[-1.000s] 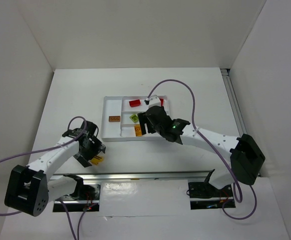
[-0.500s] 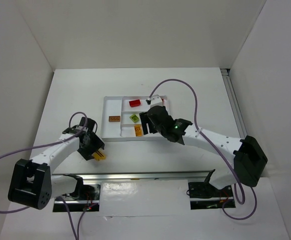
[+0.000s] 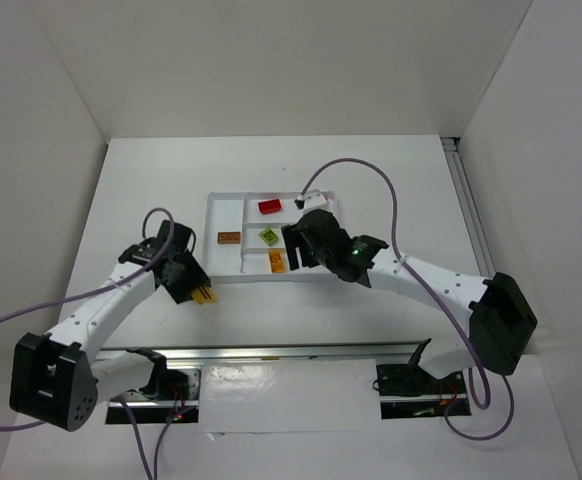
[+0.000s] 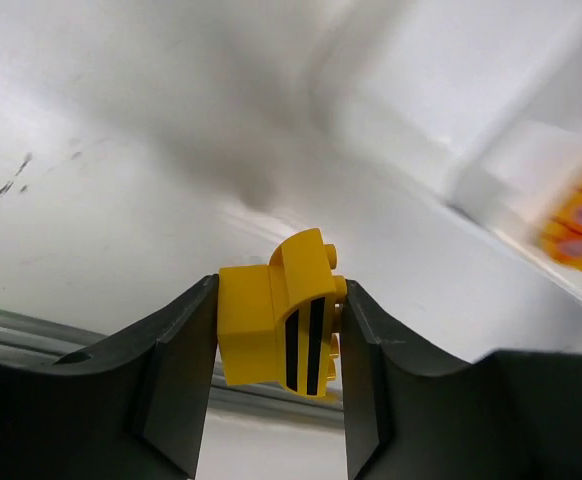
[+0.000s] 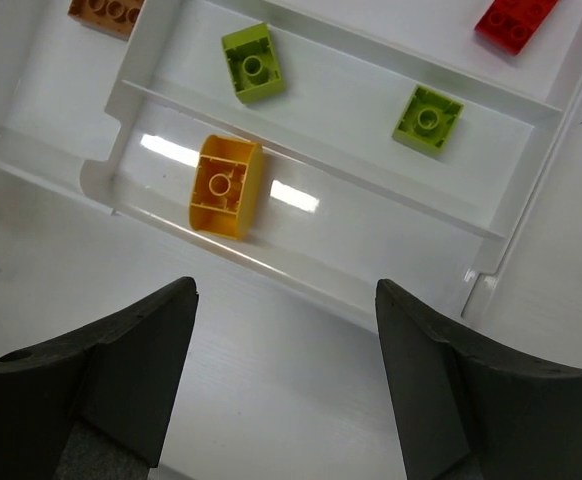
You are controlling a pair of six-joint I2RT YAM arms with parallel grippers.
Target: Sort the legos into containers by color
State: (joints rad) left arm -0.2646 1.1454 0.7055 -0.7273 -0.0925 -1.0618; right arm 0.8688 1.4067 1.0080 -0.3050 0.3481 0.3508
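The white tray (image 3: 214,215) lies at mid table. Its tall left section holds a brownish-orange lego (image 3: 229,238). The narrow sections hold a red lego (image 3: 269,207), a lime green one (image 3: 268,237) and a yellow-orange one (image 3: 277,262). My left gripper (image 3: 199,293) is shut on a yellow lego with black stripes (image 4: 271,325), just off the tray's near-left corner. My right gripper (image 5: 284,290) is open and empty above the tray's near rim (image 5: 301,285). Its view shows the yellow-orange lego (image 5: 227,186), two lime ones (image 5: 253,62) (image 5: 428,118) and the red one (image 5: 516,20).
White walls enclose the table on the left, back and right. A metal rail (image 3: 271,350) runs along the near edge by the arm bases. Purple cables loop from both arms. The left wrist view shows the tray blurred (image 4: 491,170).
My left gripper has carried the yellow lego away from the near edge toward the tray's near-left corner. My right gripper has shifted slightly right and stays open.
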